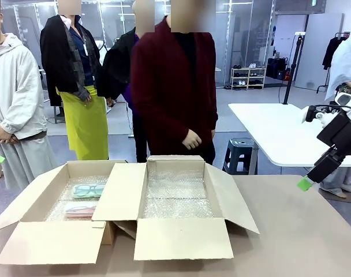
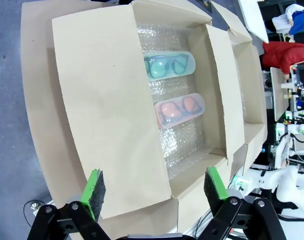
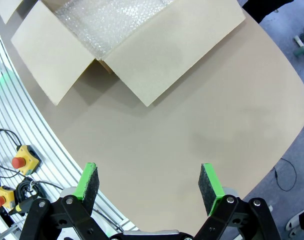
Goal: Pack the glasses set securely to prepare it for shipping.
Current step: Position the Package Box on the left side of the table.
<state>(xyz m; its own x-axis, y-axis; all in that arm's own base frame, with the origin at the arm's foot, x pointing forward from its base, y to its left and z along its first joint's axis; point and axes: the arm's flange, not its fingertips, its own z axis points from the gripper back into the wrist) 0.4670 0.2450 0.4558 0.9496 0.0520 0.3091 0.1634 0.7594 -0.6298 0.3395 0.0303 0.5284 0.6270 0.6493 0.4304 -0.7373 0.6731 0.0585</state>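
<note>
A brown table (image 1: 302, 231) is carrying two open cardboard boxes set side by side and touching. The right box (image 1: 178, 196), lined with bubble wrap (image 1: 176, 193), is spreading its flaps wide, one flap overlapping the left box (image 1: 71, 199). A person in a dark red top (image 1: 172, 86) is standing at the far edge, just behind the right box, with other people waiting farther back.

Inside the left box, on its bubble wrap lining, the mint-green case (image 2: 169, 65) showing dark-framed glasses is lying beside the pale pink case (image 2: 179, 110); the two are near each other but apart. A long box flap (image 2: 109, 105) is standing between the left gripper (image 2: 154, 186) and the cases.

The left gripper is hovering above that box, fingers spread wide and holding nothing. The right gripper (image 3: 149, 182) is hanging over bare tabletop, well clear of the boxes, fingers likewise spread and empty.
</note>
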